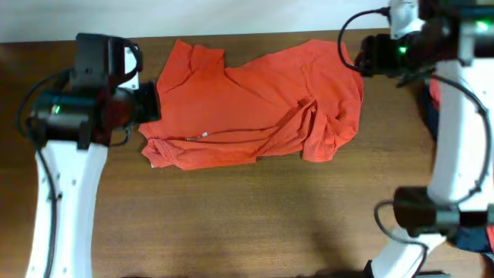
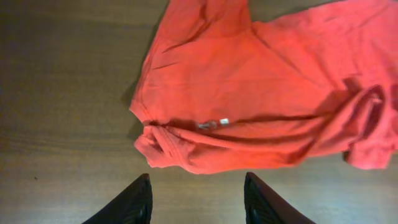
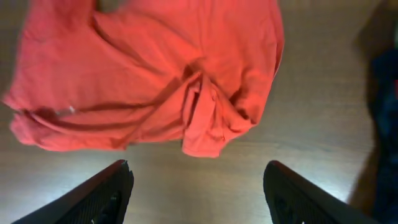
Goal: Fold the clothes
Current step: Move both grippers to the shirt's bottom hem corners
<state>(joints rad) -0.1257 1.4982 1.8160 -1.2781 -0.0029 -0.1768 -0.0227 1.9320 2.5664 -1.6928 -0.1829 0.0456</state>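
Observation:
An orange-red T-shirt [image 1: 255,100] lies crumpled on the brown table, bunched into folds along its near edge and right side, with a small white tag [image 1: 204,135] showing. My left gripper [image 1: 148,104] sits at the shirt's left edge. In the left wrist view the gripper [image 2: 198,180] is open over bare wood, just short of the shirt's [image 2: 261,81] rolled hem and the tag [image 2: 224,121]. My right gripper [image 1: 363,58] hovers at the shirt's far right corner. In the right wrist view it [image 3: 198,165] is open and empty, with the shirt [image 3: 143,68] ahead of it.
More clothes in red and navy [image 1: 428,100] lie at the table's right edge behind the right arm, seen as a dark blue heap [image 3: 385,93] in the right wrist view. The table's back edge [image 1: 231,36] runs along the top. Bare wood [image 1: 255,216] fills the front.

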